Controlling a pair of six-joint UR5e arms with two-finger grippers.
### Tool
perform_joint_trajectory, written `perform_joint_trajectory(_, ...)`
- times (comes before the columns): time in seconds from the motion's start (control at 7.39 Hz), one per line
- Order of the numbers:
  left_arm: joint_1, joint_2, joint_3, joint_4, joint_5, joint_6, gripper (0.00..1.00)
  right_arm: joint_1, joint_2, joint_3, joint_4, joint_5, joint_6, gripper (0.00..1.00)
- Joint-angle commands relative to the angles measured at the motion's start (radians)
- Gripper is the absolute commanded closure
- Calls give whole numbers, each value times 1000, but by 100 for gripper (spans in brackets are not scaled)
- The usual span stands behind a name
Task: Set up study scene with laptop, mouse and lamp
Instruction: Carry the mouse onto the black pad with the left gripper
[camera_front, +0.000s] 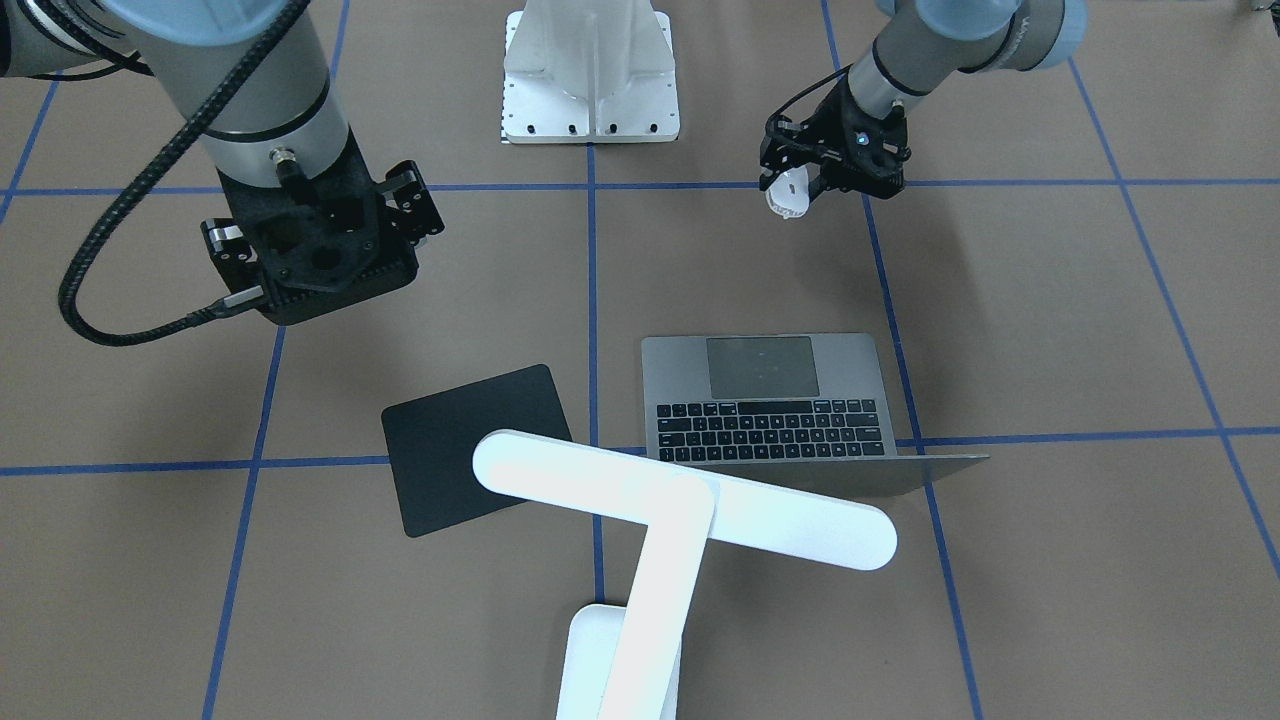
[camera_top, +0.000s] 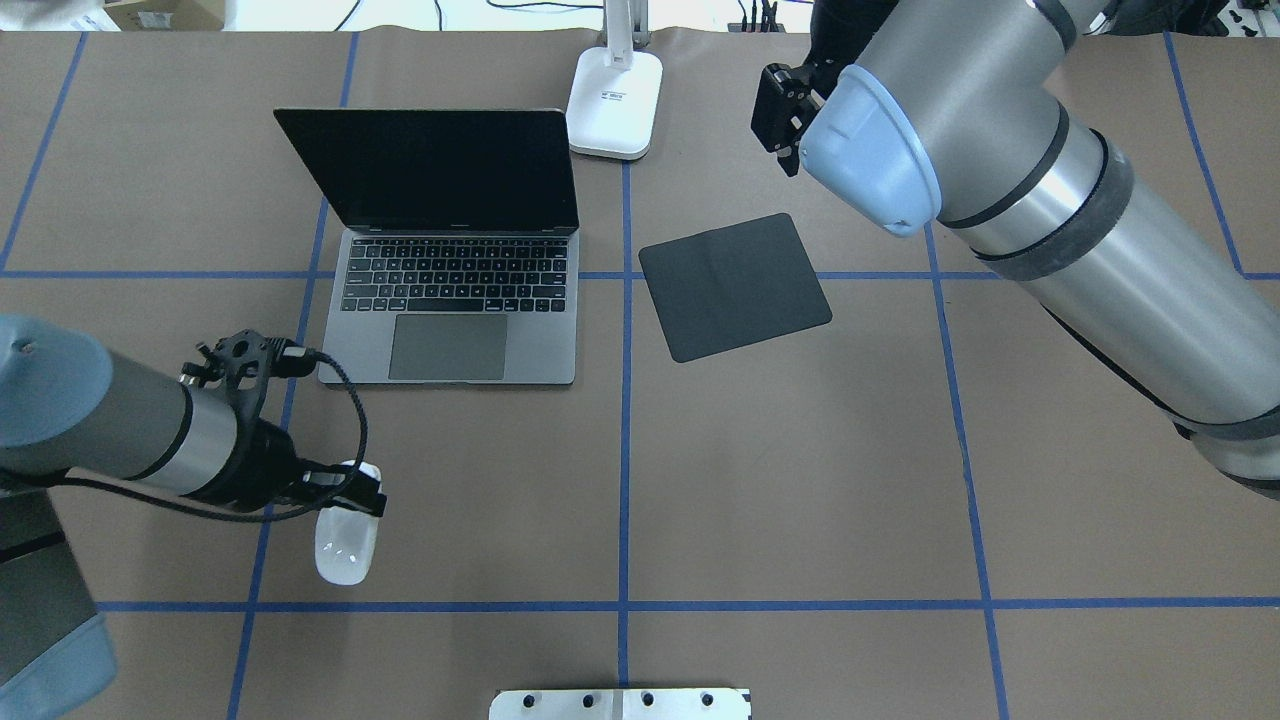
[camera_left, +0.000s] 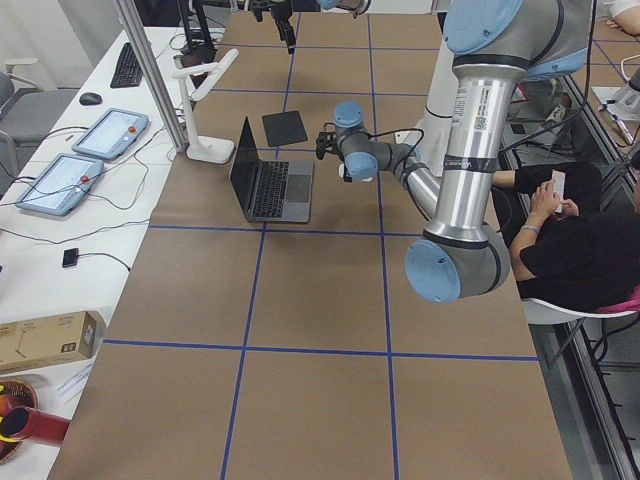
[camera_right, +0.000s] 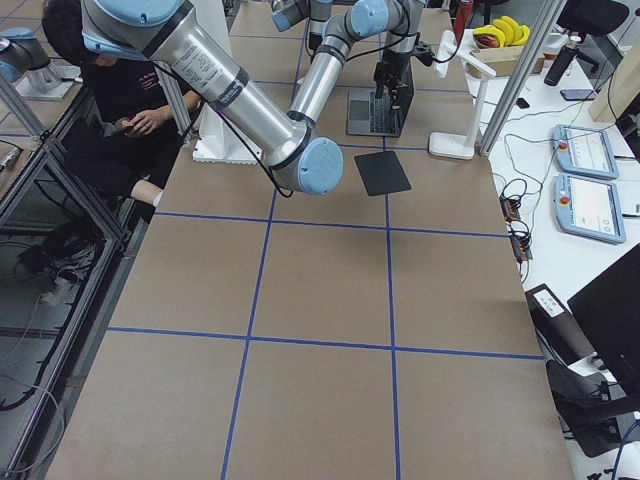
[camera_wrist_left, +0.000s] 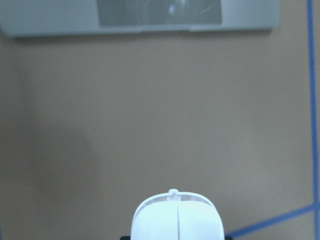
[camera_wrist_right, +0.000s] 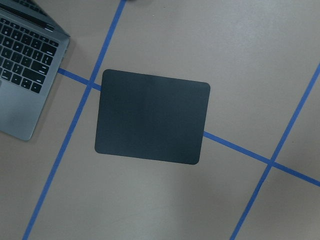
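Clock bearings taken off the overhead view, with 12 o'clock at the far edge of the table (camera_top: 800, 480).

Laptop (camera_top: 455, 300) at about 10 o'clock from table centre. Open, lid upright, dark screen and keys facing the robot.

Lamp (camera_front: 680, 500) at 12 o'clock, base just beside the laptop's far right corner. In the front-facing view, bar head spanning across black pad and laptop.

Black pad (camera_top: 735, 285) at 1 o'clock from centre. Flat, skewed to the blue grid lines, apart from the laptop.

Mouse (camera_top: 347, 548) at 8 o'clock from centre and 7 o'clock of the laptop, near its front edge but clear of it. Left gripper (camera_top: 350, 498) clamped across the laptop-side half of the mouse, a finger on either side. Lifted, not resting on the paper.

Right gripper (camera_top: 785, 125) high at 1 o'clock, beyond the pad. Fingertips spread wide.

White bolted pedestal (camera_front: 590, 80) at 6 o'clock, at the near edge.
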Motion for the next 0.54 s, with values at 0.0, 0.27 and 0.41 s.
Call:
perform_joint_trajectory(0.0, -47, -231, 80, 186, -4, 2, 37, 46, -61, 35, 1, -4, -11, 0)
perform_joint_trajectory(0.27, -63, -397, 267, 186, 4, 0, 37, 110, -123, 78, 4, 13, -33, 0)
perform_joint_trajectory(0.41, -66, -497, 388, 175, 6, 0, 37, 133, -191, 146, 9, 8, -36, 0)
